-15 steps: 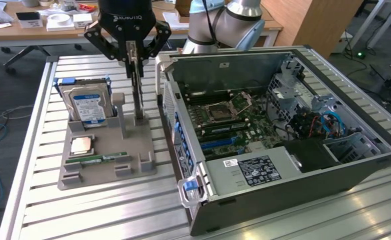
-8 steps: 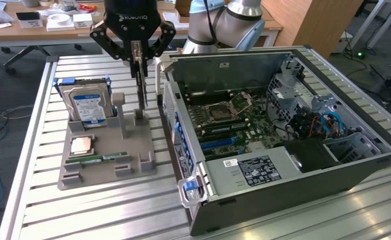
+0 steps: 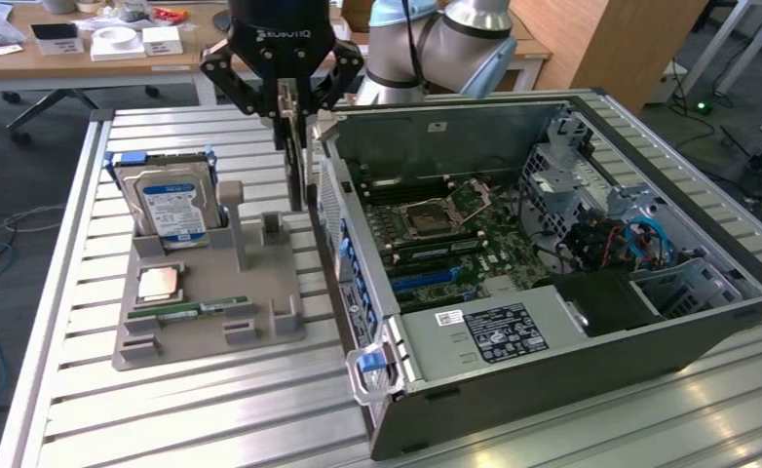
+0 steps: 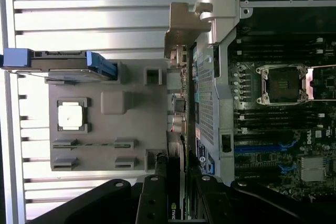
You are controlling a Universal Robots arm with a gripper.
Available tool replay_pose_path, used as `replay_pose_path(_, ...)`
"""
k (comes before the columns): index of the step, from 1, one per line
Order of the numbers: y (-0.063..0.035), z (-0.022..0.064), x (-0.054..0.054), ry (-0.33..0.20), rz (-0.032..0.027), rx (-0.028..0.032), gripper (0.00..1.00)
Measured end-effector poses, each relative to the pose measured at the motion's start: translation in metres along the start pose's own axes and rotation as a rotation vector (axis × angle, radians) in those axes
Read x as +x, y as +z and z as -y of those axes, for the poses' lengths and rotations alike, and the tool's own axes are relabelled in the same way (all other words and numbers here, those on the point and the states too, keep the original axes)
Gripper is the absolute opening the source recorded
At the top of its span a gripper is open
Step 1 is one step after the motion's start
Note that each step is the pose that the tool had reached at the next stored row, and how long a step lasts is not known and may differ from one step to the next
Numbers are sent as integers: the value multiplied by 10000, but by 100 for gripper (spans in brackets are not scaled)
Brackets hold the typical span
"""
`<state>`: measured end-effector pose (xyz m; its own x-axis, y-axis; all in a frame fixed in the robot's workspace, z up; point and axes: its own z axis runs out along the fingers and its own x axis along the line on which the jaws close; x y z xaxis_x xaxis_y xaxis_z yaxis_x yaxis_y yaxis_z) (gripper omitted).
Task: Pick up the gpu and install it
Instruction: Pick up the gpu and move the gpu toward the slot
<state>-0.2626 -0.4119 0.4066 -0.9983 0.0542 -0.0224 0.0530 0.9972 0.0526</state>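
1. Hanging edge-down, the gpu (image 3: pixel 296 171) is clamped in the gripper (image 3: pixel 287 112), between the gray holder (image 3: pixel 212 327) and the computer case (image 3: pixel 590 341), just outside its wall.
2. Risk: carried across too low, the card's edge strikes that wall.
3. Risk: narrow grip; card may tilt and miss its slot.

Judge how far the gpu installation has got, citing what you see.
Done: the gpu is out of the grey holder. In hand: the fingers clamp it, hanging upright beside the case wall. Left: it is not yet in the case; the blue slots on the motherboard are empty.
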Motion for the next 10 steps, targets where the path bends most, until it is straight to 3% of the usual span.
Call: replay_pose_path(10, 7, -14, -265, -1, 0, 0, 26)
